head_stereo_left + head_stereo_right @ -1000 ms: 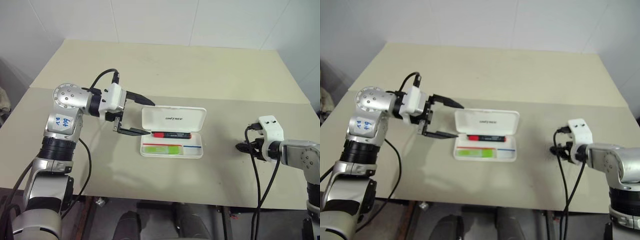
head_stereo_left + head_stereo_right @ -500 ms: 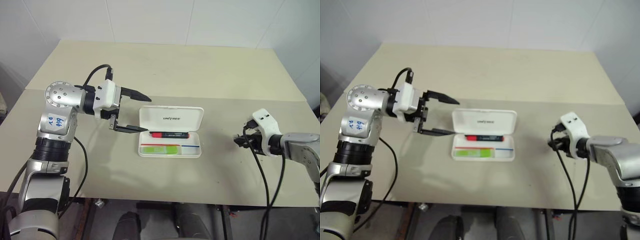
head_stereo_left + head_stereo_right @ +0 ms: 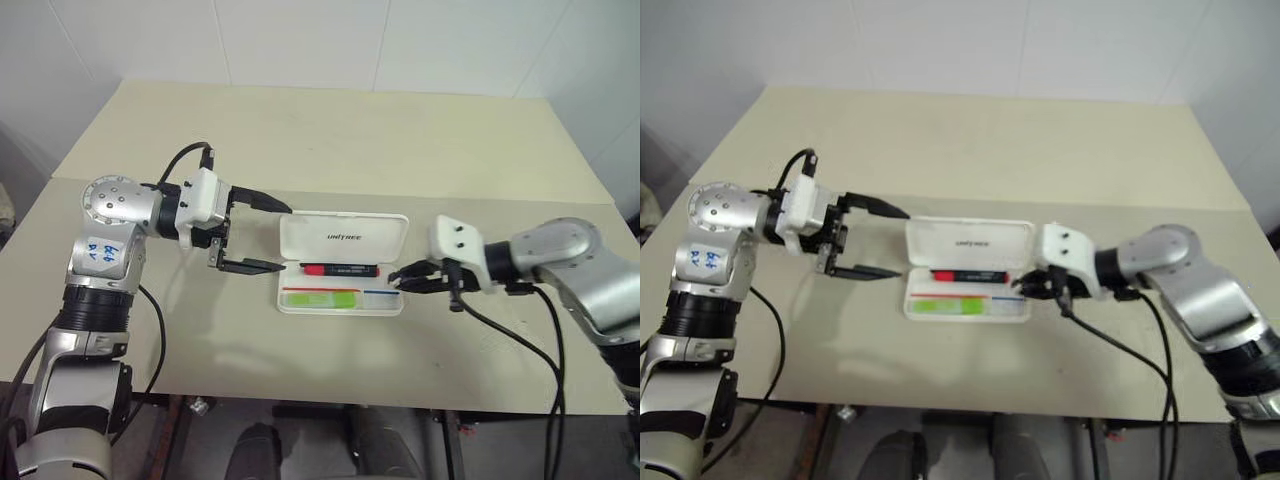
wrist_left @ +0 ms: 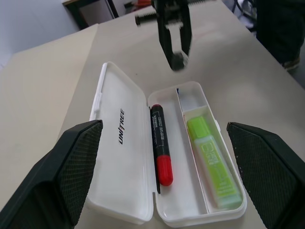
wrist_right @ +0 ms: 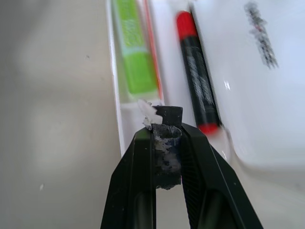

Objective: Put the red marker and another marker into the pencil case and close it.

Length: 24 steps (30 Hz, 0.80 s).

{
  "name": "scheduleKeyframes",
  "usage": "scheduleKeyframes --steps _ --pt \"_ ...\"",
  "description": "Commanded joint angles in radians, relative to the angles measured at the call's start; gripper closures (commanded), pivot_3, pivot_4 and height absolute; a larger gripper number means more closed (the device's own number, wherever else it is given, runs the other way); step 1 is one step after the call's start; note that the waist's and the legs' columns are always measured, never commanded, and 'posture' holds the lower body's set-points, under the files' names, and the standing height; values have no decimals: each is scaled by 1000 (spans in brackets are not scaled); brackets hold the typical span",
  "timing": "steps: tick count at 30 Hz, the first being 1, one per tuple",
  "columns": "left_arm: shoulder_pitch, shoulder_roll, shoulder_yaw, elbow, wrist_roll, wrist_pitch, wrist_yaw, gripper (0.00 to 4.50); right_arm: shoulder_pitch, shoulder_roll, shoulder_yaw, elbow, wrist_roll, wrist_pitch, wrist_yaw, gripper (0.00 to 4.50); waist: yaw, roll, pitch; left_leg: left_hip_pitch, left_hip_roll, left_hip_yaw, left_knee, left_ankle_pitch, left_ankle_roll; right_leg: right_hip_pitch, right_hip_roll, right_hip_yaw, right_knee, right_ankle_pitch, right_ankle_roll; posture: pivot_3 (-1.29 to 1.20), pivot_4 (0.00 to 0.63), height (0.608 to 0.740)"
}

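The white pencil case [image 3: 343, 237] lies open at the table's middle, its lid with dark lettering folded back. In its tray rest the red marker [image 3: 340, 269], on the lid side, and another marker [image 3: 320, 298], light green, in the front compartment. My left gripper [image 3: 285, 238] is open and hovers just off the case's left end, pointing along it. My right gripper [image 3: 397, 279] is shut on a small dark and whitish block, its tips at the right end of the tray [image 5: 117, 90]. From the right wrist, the closed fingertips [image 5: 167, 129] sit just past the green marker [image 5: 133, 57] and the red marker [image 5: 195, 71].
The beige table [image 3: 330, 140] stretches back to a white wall, with a seam running across behind the case. Black cables hang from both wrists over the table's front edge.
My right gripper has swung in from the table's right side to the right end of the case, turning to point left. My left gripper has stayed beside the case, open.
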<state>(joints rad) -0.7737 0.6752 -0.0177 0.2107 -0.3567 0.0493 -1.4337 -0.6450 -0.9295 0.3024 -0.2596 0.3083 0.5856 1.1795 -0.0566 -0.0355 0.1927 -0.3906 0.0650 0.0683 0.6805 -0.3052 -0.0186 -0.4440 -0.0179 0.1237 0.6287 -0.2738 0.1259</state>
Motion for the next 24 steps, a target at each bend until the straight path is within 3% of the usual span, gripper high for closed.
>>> scheduleKeyframes --steps 1,23,24 --pt "13 9 24 -51 -37 28 11 0 -40 17 24 13 -42 -18 28 4119 3 0 0 0 0 0 0 0 0 0 0 0 0 0 0 0 150 740" --pt "49 19 34 -115 -33 53 58 0 -32 123 87 144 -177 -58 71 4119 0 0 0 0 0 0 1 0 0 0 0 -1 2 0 -1 0 150 740" --pt "50 20 34 -116 -33 53 59 0 -31 124 87 139 -176 -56 73 3770 0 0 0 0 0 0 1 0 0 0 0 -1 2 0 -1 0 150 740"
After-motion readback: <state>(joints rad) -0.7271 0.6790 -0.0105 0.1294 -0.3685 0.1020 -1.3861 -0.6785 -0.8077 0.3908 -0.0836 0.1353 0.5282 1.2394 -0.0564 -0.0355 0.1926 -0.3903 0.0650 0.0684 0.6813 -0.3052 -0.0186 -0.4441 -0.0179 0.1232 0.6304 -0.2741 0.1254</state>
